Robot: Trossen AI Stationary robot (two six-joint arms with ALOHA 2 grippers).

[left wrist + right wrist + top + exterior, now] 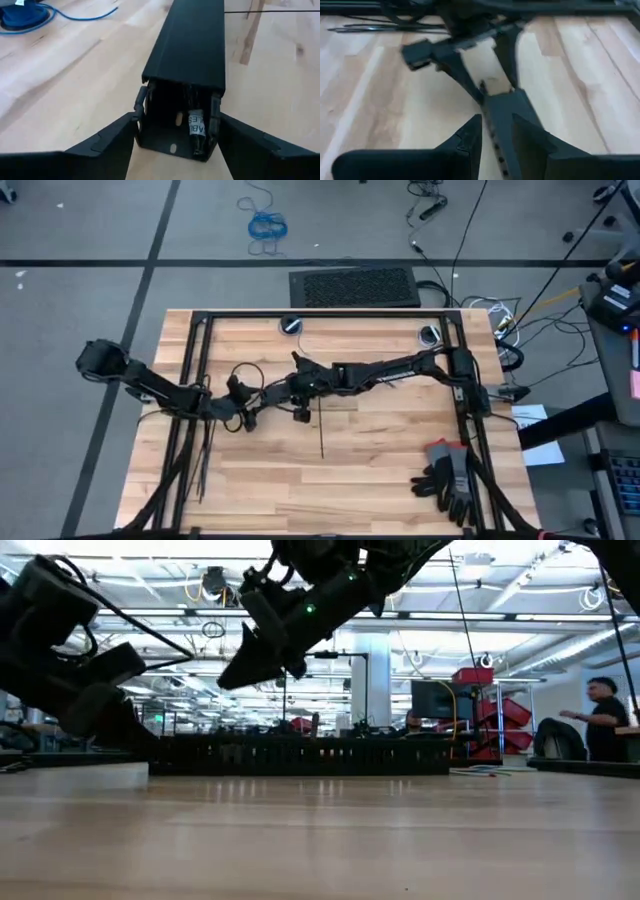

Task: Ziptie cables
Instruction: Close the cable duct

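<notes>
The left pincer (177,125) is closed on the open end of a black channel (190,45), and a labelled wire (196,125) is seen inside it. The right pincer (497,125) is open above a dark bar (502,107) at mid-worktop (400,470). One ziptie (322,438) lies just before both pincers. The cables can be made out.

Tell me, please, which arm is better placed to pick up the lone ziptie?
Right, probably. The right tool hangs nearest the ziptie; the left tool is farther off. Only the left grips the channel, so the right need not let go first.
</notes>
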